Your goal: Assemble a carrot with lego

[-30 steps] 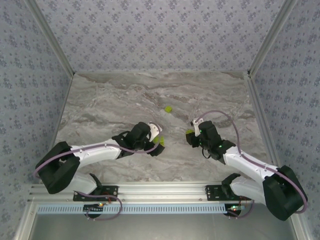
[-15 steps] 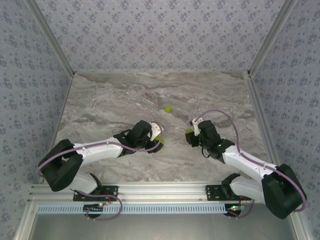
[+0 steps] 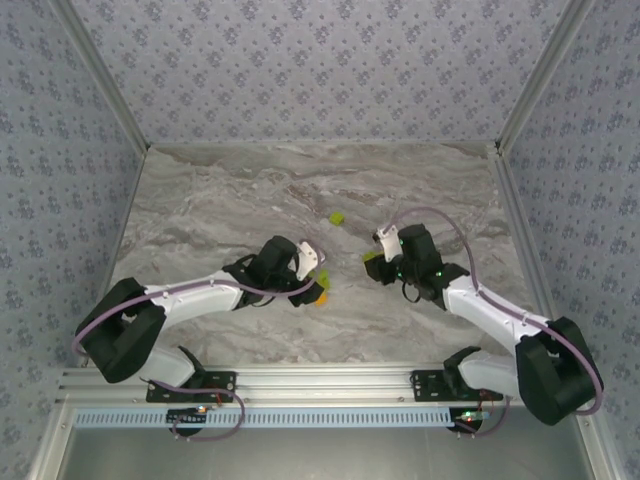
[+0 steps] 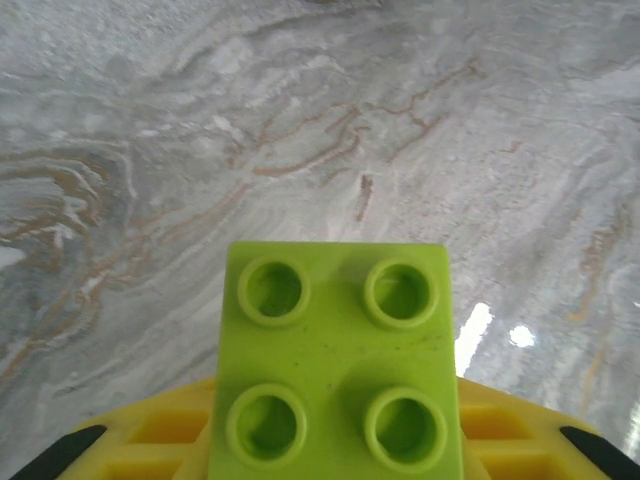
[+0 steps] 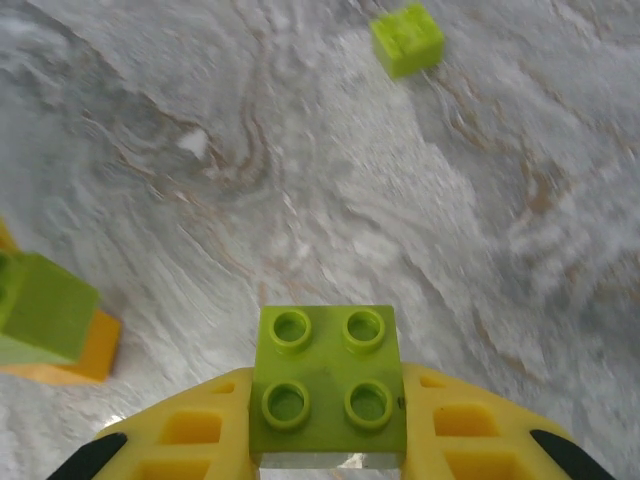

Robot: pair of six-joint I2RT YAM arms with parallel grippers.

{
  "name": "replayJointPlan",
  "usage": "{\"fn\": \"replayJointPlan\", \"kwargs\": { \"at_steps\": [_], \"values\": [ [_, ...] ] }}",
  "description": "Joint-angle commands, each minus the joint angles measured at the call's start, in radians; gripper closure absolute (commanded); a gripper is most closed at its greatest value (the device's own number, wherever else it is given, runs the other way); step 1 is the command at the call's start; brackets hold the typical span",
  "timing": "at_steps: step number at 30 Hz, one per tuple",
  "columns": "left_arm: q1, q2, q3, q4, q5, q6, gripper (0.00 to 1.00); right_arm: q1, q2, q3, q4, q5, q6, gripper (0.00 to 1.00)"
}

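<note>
My left gripper (image 3: 312,282) (image 4: 335,435) is shut on a lime-green four-stud lego brick (image 4: 335,330), with its yellow fingers (image 4: 150,430) at either side. From above, an orange brick (image 3: 320,296) shows right under those fingertips. The right wrist view has a green brick stacked on an orange brick (image 5: 75,355) at its left edge. My right gripper (image 3: 378,262) (image 5: 328,425) is shut on another lime-green four-stud brick (image 5: 328,370) (image 3: 371,258), held well above the table a short way right of the left gripper. One loose lime-green brick (image 3: 338,217) (image 5: 407,38) lies farther back between the arms.
The grey marble tabletop (image 3: 220,200) is walled by patterned panels at the back and both sides. An aluminium rail (image 3: 320,385) with the arm bases runs along the near edge.
The left gripper has closed from wide open onto the green brick. The right gripper has shifted slightly left and back with its brick.
</note>
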Motion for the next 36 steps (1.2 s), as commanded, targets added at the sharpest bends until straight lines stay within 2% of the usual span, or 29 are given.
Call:
{"fn": "replayJointPlan", "kwargs": {
  "at_steps": [1,4,8,16,18,23,29,36],
  "values": [
    [0.002,-0.008,0.05,-0.063,0.168,0.001,0.65,-0.02,0.051,0.131,-0.138,-0.217,-0.143,0.77],
    [0.001,-0.01,0.071,-0.107,0.255,0.003,0.71,-0.034,0.121,0.232,-0.22,-0.337,-0.193,0.79],
    [0.001,-0.041,0.101,-0.176,0.31,0.016,0.72,-0.033,0.197,0.347,-0.349,-0.449,-0.271,0.79],
    [0.003,-0.145,0.119,-0.22,0.444,0.007,0.72,-0.051,0.189,0.392,-0.481,-0.685,-0.37,0.79],
    [0.002,-0.16,0.119,-0.225,0.476,0.009,0.75,-0.051,0.192,0.412,-0.526,-0.734,-0.403,0.8],
    [-0.003,-0.174,0.117,-0.239,0.534,0.02,0.78,-0.064,0.198,0.452,-0.6,-0.797,-0.45,0.81],
    [-0.002,-0.154,0.14,-0.288,0.523,0.059,0.82,-0.096,0.235,0.548,-0.771,-0.894,-0.572,0.81],
    [0.027,-0.105,0.162,-0.289,0.528,0.08,0.83,-0.056,0.304,0.607,-0.84,-0.89,-0.616,0.82]
  ]
}}
